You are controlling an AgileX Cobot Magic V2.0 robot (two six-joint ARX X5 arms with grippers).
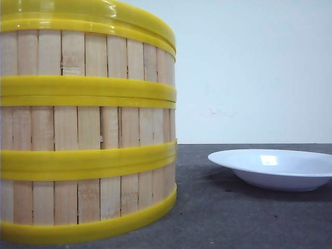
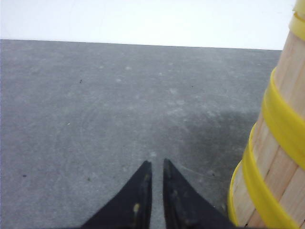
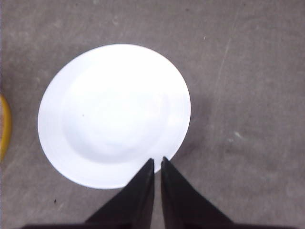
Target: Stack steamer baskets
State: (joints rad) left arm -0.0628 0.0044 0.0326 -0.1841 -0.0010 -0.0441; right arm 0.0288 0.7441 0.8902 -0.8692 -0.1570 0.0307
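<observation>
A bare test bench: grey matte tabletop [image 1: 249, 218] against a plain white wall [image 1: 254, 67].

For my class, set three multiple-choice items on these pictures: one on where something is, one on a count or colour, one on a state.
1. Seen from the front, where is the white plate relative to the steamer baskets?
A. To their right, on the table
B. On top of them
C. To their left

2. How many slatted tiers does the stack show in the front view?
A. One
B. Three
C. Five

3. What state is the right hand in?
A. Shut on the plate
B. Wide open
C. Shut, holding nothing

Answers:
1. A, since the plate sits on the grey table, apart from the stack on the right.
2. B, since yellow rims divide the wooden slats into three tiers, one above another.
3. C, since its fingers meet above the plate's edge with nothing between them; the left hand looks the same.
</observation>
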